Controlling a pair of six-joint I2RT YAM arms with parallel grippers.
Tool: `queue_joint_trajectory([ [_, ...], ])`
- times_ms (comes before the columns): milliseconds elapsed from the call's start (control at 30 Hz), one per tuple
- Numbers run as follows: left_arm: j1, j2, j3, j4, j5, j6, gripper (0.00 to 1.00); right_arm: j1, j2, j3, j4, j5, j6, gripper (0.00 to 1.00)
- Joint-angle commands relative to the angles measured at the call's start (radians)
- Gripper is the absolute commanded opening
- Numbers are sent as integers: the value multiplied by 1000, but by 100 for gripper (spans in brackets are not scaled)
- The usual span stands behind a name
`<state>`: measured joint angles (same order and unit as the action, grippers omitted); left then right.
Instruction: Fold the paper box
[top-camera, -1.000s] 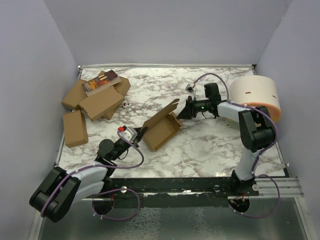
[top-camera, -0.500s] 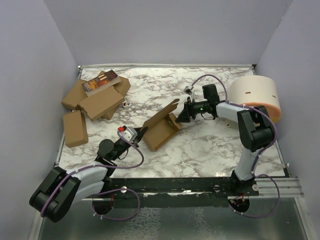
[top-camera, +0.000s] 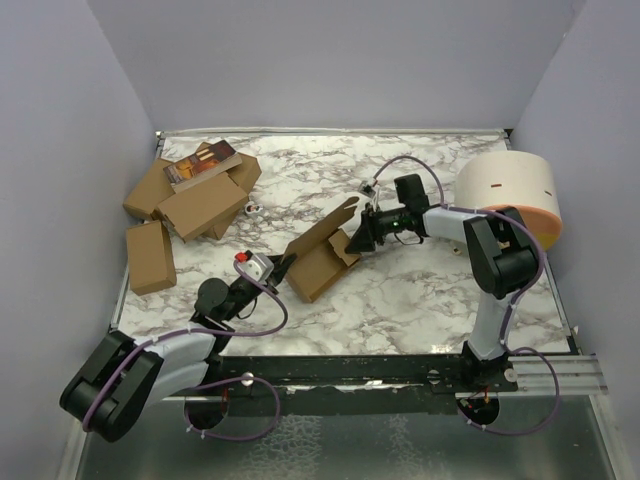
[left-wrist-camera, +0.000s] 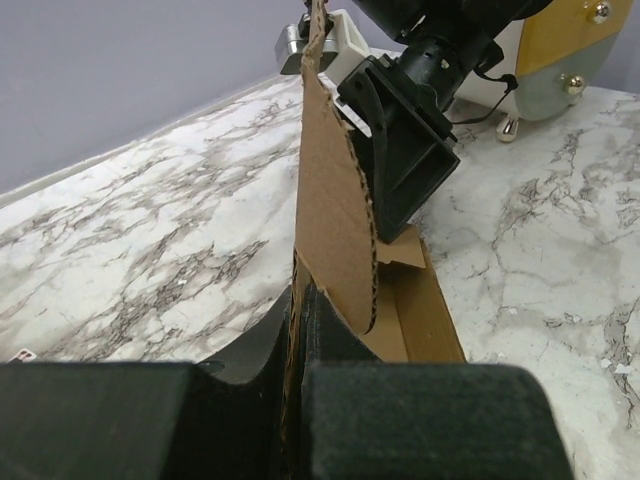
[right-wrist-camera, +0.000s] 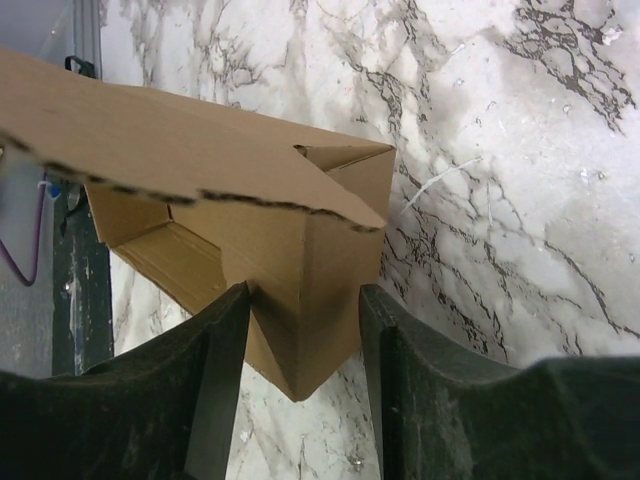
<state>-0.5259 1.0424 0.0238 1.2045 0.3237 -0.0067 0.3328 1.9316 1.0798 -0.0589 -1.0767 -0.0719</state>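
The paper box is a half-formed brown cardboard tray at the table's middle, with one flap standing up. My left gripper is at its near-left end and is shut on the thin upright wall, which runs up between the fingers. My right gripper is at the box's far-right corner. In the right wrist view its jaws are open and straddle that corner. The left finger touches the cardboard and the right finger stands slightly off it.
A heap of brown cartons lies at the back left with a dark book-like object on top. A single carton lies nearer. A large white cylinder with an orange rim stands at the right. A small white object lies by the heap.
My right gripper has moved left up to the box's far-right corner and now straddles it. The box has not shifted. My left arm has stayed put.
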Motion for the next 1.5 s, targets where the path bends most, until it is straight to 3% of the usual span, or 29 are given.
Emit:
queue_joint_trajectory([
  [0,-5,17,-5,58,13,-39,0,11,-29,-22,75,67,34,45],
  [367,-5,50,6,73,-6,-162,0,22,-123,-112,199,253,36,41],
  [667,-8,101,12,76,-36,-292,0,81,-139,-93,144,389,-70,35],
  [1467,-21,130,13,69,-92,-276,0,199,-143,-64,-5,631,-279,32],
])
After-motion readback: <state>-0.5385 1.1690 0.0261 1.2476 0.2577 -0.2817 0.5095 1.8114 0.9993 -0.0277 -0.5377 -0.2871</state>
